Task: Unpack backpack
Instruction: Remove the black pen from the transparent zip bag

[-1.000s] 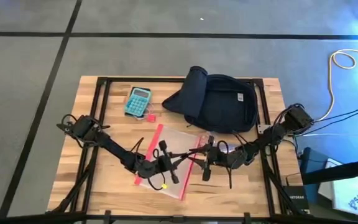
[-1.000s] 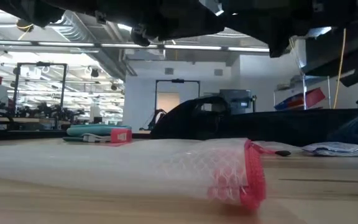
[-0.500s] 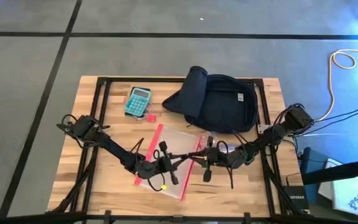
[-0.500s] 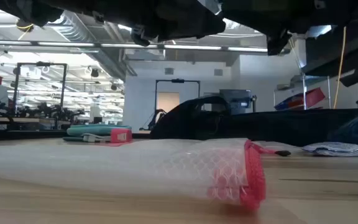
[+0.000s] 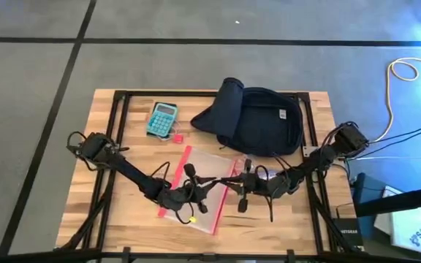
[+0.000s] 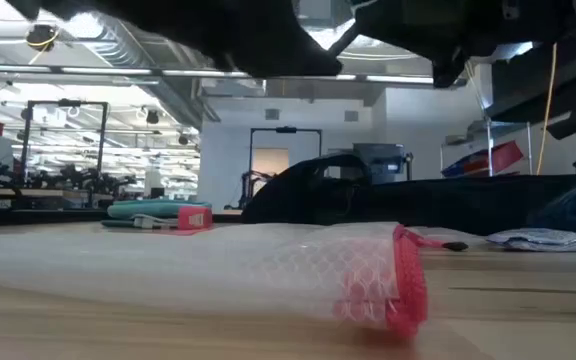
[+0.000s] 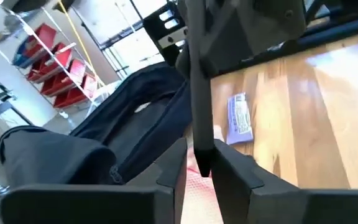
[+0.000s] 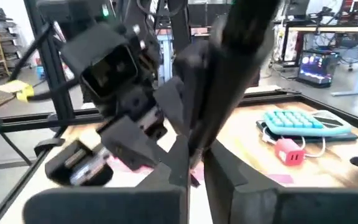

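I am hovering the left hand (image 5: 194,191) and right hand (image 5: 234,182), both closed and seemingly empty, over the pouch (image 5: 199,186); the backpack (image 5: 258,120) is lying behind, but grasping the pouch probably comes next.

Count on the tabletop (image 5: 123,219): one backpack (image 5: 258,120), far edge toward the right corner. One calculator (image 5: 162,118), far edge left of it. One clear red-edged pouch (image 5: 210,191), middle toward the near edge. Two arms, two grippers: left gripper (image 5: 190,177), right gripper (image 5: 244,185).
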Action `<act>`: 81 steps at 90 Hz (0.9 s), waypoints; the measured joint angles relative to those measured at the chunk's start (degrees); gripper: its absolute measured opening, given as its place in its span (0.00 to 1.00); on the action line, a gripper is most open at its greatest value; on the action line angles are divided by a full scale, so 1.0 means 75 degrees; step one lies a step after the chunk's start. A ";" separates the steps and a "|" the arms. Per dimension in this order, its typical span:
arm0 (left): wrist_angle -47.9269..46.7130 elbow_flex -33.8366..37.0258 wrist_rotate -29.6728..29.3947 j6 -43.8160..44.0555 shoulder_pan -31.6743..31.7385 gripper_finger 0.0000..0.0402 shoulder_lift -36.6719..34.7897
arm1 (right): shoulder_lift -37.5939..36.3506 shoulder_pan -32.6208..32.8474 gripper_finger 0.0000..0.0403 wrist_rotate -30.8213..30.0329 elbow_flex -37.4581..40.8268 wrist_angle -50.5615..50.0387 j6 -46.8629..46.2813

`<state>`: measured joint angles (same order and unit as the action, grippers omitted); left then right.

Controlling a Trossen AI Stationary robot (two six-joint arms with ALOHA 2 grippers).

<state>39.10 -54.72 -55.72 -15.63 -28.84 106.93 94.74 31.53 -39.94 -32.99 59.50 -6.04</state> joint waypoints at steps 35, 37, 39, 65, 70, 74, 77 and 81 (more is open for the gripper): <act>-0.4635 -0.0003 0.0714 0.3181 0.0157 0.40 -0.0879 | 0.0003 -0.0004 0.01 -0.0035 0.0006 0.0056 0.0014; -0.4908 -0.0003 0.0865 0.3423 0.0156 0.41 -0.0877 | 0.0003 -0.0022 0.01 -0.0001 0.0006 0.0002 -0.0020; -0.5173 -0.0003 0.1034 0.3690 0.0150 0.42 -0.0875 | 0.0003 -0.0060 0.01 0.0038 0.0006 -0.0064 -0.0083; -0.7964 0.0032 0.2047 0.5853 -0.0071 0.43 -0.0874 | 0.0487 -0.0843 0.01 0.1445 -0.0391 -0.1529 -0.1164; -0.8208 0.0130 0.2072 0.6034 -0.0108 0.43 -0.0874 | 0.0757 -0.1026 0.01 0.2058 -0.0643 -0.1733 -0.1240; -0.8152 0.0255 0.2069 0.6110 -0.0122 0.43 -0.0874 | 0.1024 -0.1175 0.01 0.2479 -0.0885 -0.2001 -0.1289; -0.8020 0.0368 0.2072 0.6210 -0.0119 0.43 -0.0874 | 0.1255 -0.1258 0.01 0.2604 -0.1041 -0.2124 -0.1303; -0.7803 0.0564 0.2070 0.6297 -0.0119 0.43 -0.0874 | 0.1567 -0.1370 0.01 0.2652 -0.1190 -0.2226 -0.1311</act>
<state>-19.43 -50.49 -40.20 31.60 -29.74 100.38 106.49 21.25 -20.06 -41.92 42.81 -15.88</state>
